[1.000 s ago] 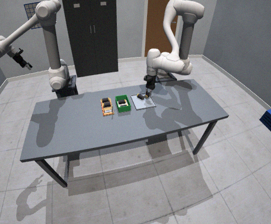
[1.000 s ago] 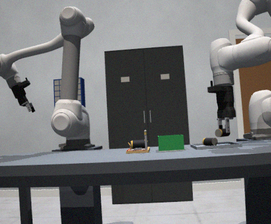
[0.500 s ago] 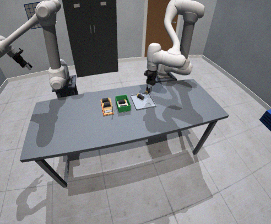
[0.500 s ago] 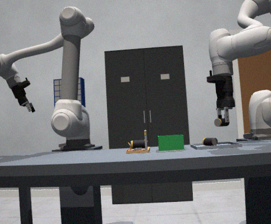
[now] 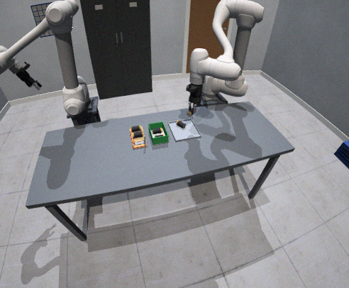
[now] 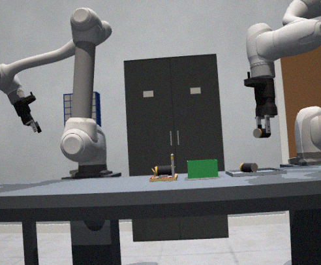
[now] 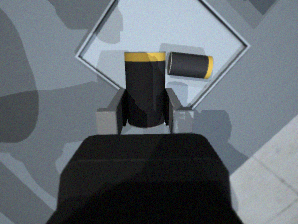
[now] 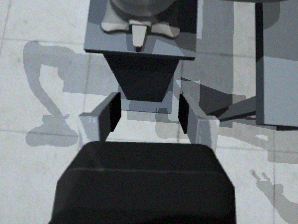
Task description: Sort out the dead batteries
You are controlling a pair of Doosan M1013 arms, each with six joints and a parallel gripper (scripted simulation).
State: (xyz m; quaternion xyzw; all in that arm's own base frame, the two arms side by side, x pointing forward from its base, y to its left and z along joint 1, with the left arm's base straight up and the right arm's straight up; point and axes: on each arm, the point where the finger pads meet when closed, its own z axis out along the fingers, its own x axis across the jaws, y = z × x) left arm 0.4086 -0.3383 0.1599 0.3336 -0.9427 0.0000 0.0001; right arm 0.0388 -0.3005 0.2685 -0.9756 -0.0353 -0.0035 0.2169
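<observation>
My left gripper (image 5: 191,109) (image 6: 263,129) (image 7: 145,100) is shut on a black battery (image 6: 258,133) (image 7: 145,82) with a yellow band, held level above the table. Another battery (image 5: 181,124) (image 6: 248,167) (image 7: 190,65) lies on the pale tray (image 5: 191,133) (image 7: 150,22). The green box (image 5: 159,140) (image 6: 202,168) stands upright; a dark battery (image 5: 157,131) shows inside, the rest is unclear. The orange holder board (image 5: 133,146) (image 6: 163,179) carries two batteries (image 5: 136,128) (image 5: 137,134). A thin post (image 6: 172,164) with a yellowish tip rises there; whether a bulb glows, I cannot tell. My right gripper (image 5: 37,86) (image 6: 36,127) (image 8: 149,105) is open and empty.
The grey table (image 5: 100,167) (image 6: 82,192) bears the board, box and tray in a row. The right gripper hangs off the table's left side in the top view. A dark cabinet (image 5: 133,57) (image 6: 193,121) stands behind the table.
</observation>
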